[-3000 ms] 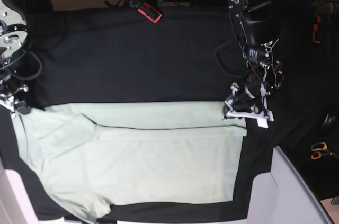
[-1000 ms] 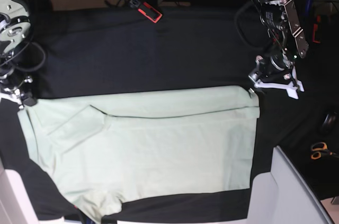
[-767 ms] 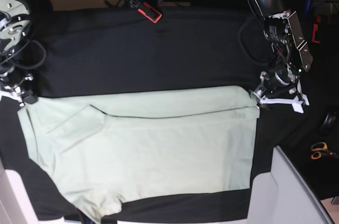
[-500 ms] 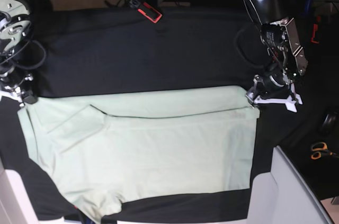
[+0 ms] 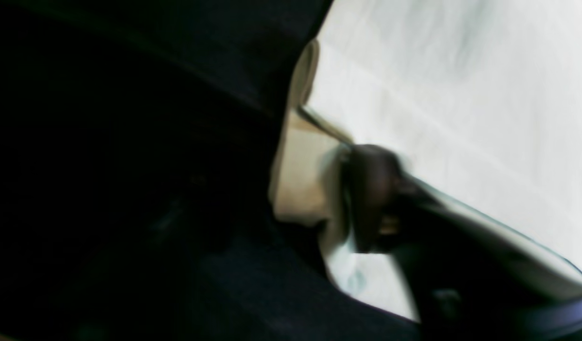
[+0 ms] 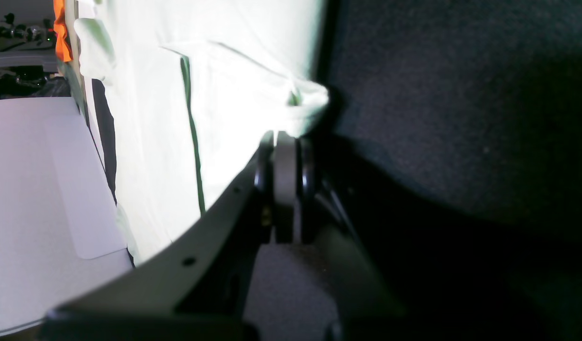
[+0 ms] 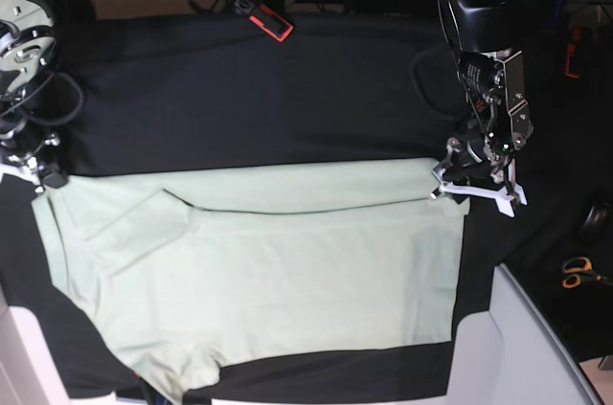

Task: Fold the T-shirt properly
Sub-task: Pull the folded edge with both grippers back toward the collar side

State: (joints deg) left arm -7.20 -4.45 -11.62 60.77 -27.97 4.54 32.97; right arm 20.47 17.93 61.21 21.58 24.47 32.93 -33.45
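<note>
T-shirt (image 7: 259, 271): pale mint, spread flat on black-draped table (image 7: 249, 89), 1 long fold along its far edge. Right tool (image 7: 36, 178): pinching 1 far corner. Left tool (image 7: 458, 187): at opposite far corner; open, whether closing cannot tell, wrist view blurred.

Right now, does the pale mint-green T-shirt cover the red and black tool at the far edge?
No, the pale mint-green T-shirt lies apart from the red and black tool.

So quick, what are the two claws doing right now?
Left gripper: open, cannot tell if closing, at the T-shirt corner.
Right gripper: shut on the T-shirt's other corner.
</note>
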